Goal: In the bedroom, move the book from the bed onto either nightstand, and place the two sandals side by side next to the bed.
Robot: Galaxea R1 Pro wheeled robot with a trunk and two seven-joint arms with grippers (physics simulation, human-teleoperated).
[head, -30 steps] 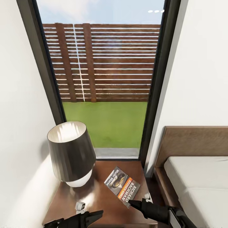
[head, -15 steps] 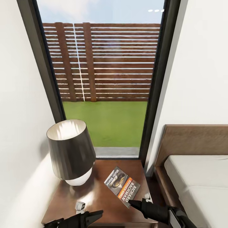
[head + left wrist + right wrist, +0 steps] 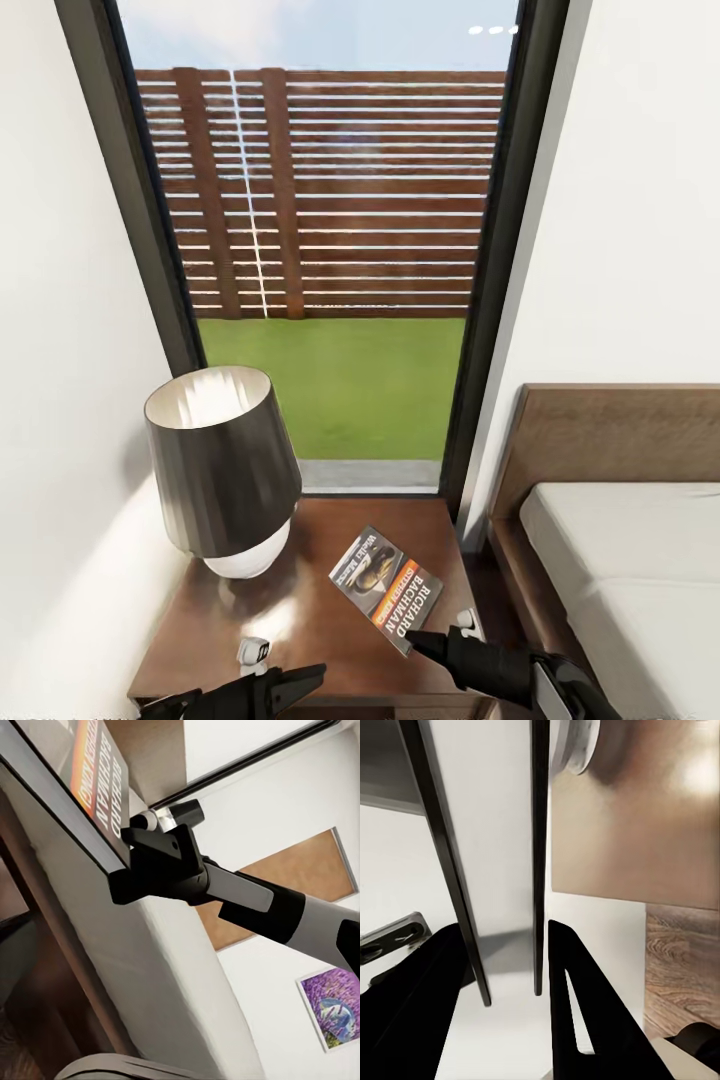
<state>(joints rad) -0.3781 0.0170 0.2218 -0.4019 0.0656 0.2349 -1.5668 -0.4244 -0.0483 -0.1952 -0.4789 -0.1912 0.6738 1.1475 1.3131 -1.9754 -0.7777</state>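
My right gripper [image 3: 432,640] sits at the near edge of the nightstand [image 3: 300,620], its dark fingers [image 3: 577,1020] closed on the book; in the head view its tips lie right at the near corner of the book [image 3: 386,589]. My left gripper [image 3: 300,678] hovers low at the nightstand's front edge, and I can't tell how its jaws stand.

The paperback is held above the glossy top, cover up, lettering "RICHARD" readable, just beside the dark-shaded lamp [image 3: 222,470]. The bed [image 3: 640,570] is apart to the right.

I judge the book light, thin and bendy, and the polished wood slippery, but it is already lifted. If I regrip, I'd pinch the near corner.
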